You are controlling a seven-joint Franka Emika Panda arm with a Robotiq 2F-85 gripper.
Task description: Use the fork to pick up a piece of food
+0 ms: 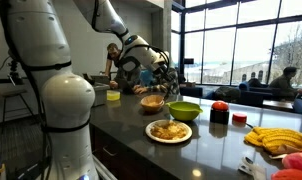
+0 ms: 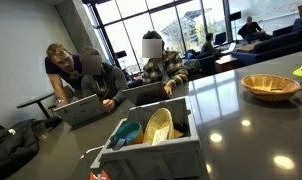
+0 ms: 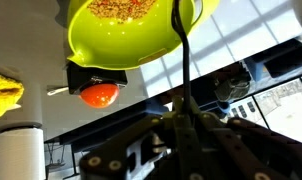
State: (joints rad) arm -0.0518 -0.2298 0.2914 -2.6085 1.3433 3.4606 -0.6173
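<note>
Fork [image 3: 182, 60] — slim dark stick — straight out from the gripper [image 3: 184, 120]

1. The fork [image 3: 181, 60]: a slim, dark, stick-like utensil. In the wrist view it runs almost straight up the frame, its lower end held between the dark fingers [image 3: 203, 128].
2. The piece of food [image 1: 168, 129]: a small golden-yellow chunk in a pile on a round white plate [image 1: 187, 136]. The plate sits on the dark surface [image 1: 221, 150], apart from the fork.

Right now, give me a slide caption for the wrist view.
Wrist view: gripper shut on the slim fork, its shaft crossing the edge of the lime-green bowl in frame.
</note>
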